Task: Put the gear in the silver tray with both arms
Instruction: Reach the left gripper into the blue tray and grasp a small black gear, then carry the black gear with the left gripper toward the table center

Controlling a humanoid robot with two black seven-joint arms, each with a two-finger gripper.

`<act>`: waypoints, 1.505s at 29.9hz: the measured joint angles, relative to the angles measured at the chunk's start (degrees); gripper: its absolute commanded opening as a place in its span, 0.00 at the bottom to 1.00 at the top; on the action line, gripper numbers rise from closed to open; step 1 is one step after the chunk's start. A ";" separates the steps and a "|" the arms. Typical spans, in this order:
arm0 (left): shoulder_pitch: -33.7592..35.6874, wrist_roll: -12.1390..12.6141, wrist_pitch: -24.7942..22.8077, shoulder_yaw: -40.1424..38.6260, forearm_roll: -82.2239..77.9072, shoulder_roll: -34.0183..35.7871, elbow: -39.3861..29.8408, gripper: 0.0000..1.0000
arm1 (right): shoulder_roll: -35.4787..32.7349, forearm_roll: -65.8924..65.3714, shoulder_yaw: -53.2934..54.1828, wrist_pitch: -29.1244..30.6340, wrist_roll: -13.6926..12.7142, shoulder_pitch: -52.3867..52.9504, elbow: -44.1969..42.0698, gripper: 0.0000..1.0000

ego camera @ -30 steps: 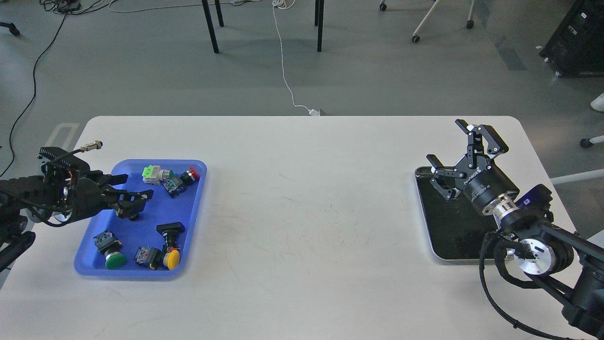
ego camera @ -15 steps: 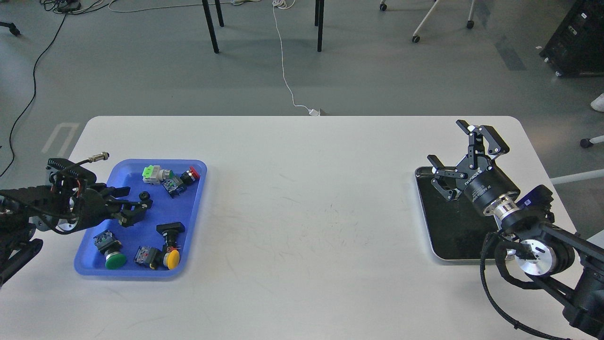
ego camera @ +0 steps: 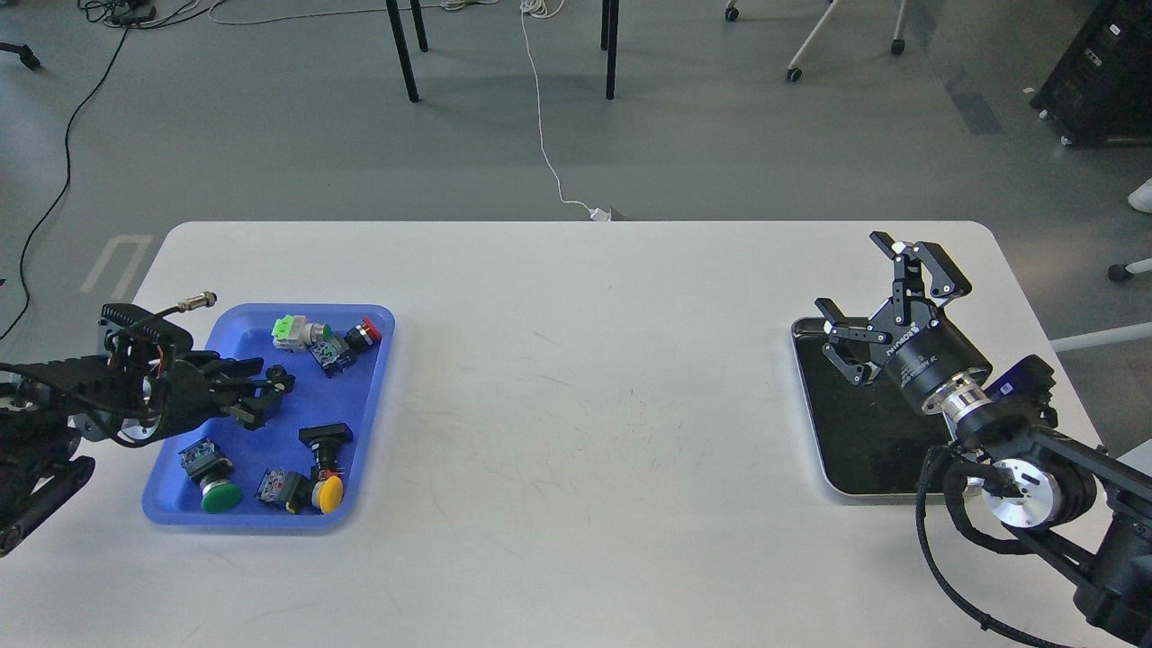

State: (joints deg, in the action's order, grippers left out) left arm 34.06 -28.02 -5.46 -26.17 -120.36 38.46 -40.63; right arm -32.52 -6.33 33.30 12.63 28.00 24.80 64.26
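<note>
A white table fills the view. On its right side lies the silver tray, its dark floor bare where it shows, its right part hidden behind the right arm. On the left side sits a blue tray holding push-button switches: one with a green cap and one with a yellow cap near the front rim, a black-topped one just behind the yellow, and a cluster with a green-and-white part and a red button at the far rim. The right gripper hovers over the silver tray's far end, its two fingers spread wide and holding nothing. The left gripper reaches in over the blue tray from the left; its fingers stand close together around a small black round gear at the tips, but whether they actually clamp it cannot be told from this angle. The gear is thus over the blue tray, well apart from the silver tray across the table.
</note>
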 measured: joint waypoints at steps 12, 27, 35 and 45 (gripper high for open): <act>0.24 0.00 0.10 0.14 -0.35 -0.02 0.03 0.13 | 0.00 0.00 0.16 0.02 0.00 -0.32 0.18 0.99; 3.99 0.02 0.73 -0.90 2.02 13.87 -16.22 0.13 | -0.27 0.00 0.74 0.03 0.00 -0.40 0.61 0.99; 9.84 0.01 0.19 -0.38 -2.09 19.25 -32.72 0.14 | -0.36 0.00 0.83 0.02 0.00 -0.32 0.54 0.99; 17.87 0.03 -8.80 4.03 -4.64 0.86 -33.37 0.14 | -2.61 0.00 1.15 -0.23 0.00 -1.28 0.27 0.99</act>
State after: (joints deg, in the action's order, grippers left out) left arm 51.93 -28.00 -14.26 -22.14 -125.01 39.31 -74.01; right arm -35.13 -6.33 34.44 12.40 28.00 23.53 64.53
